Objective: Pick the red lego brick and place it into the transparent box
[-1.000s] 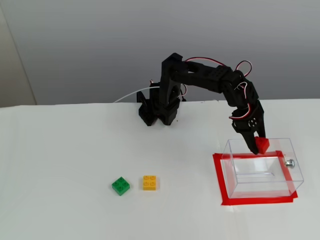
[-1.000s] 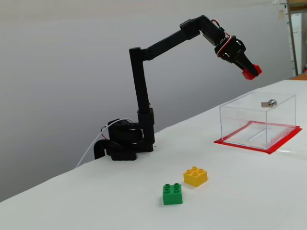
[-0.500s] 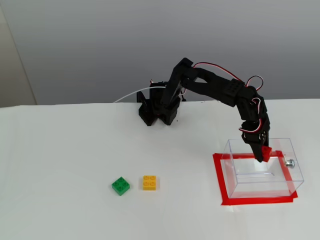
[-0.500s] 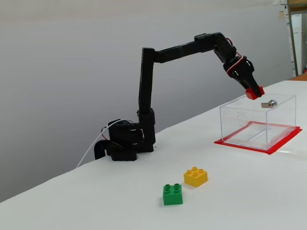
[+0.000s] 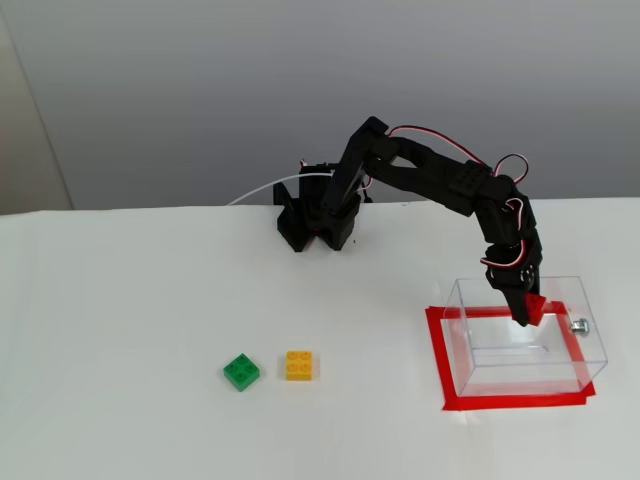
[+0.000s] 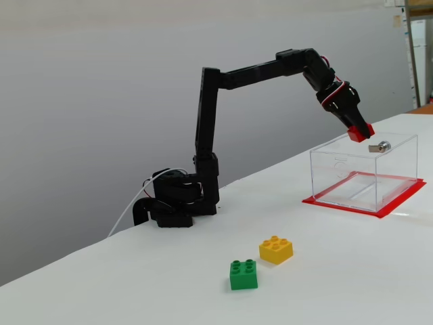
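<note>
Picking looks done: my gripper (image 6: pixel 360 132) is clenched on the red lego brick (image 5: pixel 534 309), right above the open top of the transparent box (image 5: pixel 590 335). I think only the drop is left. Green brick (image 5: pixel 241 371) and yellow brick (image 5: pixel 299 365) sit well apart from the box.
</note>
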Available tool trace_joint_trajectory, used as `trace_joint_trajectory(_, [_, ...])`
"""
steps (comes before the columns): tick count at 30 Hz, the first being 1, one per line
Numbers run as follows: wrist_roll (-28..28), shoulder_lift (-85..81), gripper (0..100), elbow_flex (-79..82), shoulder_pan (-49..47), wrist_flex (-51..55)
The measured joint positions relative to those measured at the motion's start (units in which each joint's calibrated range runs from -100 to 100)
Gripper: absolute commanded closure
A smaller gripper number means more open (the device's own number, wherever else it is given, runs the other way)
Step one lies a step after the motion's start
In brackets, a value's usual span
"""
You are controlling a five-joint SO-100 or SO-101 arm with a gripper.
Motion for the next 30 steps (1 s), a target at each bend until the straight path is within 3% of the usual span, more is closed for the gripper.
trace_joint_trajectory(11, [0.0, 0.0, 81, 0.0, 0.0, -1.63])
trace_joint_trajectory(19, [0.0, 0.0, 60, 0.0, 0.0, -1.63])
trace_joint_trajectory(30, [0.0, 0.0, 59, 0.0, 0.0, -1.63])
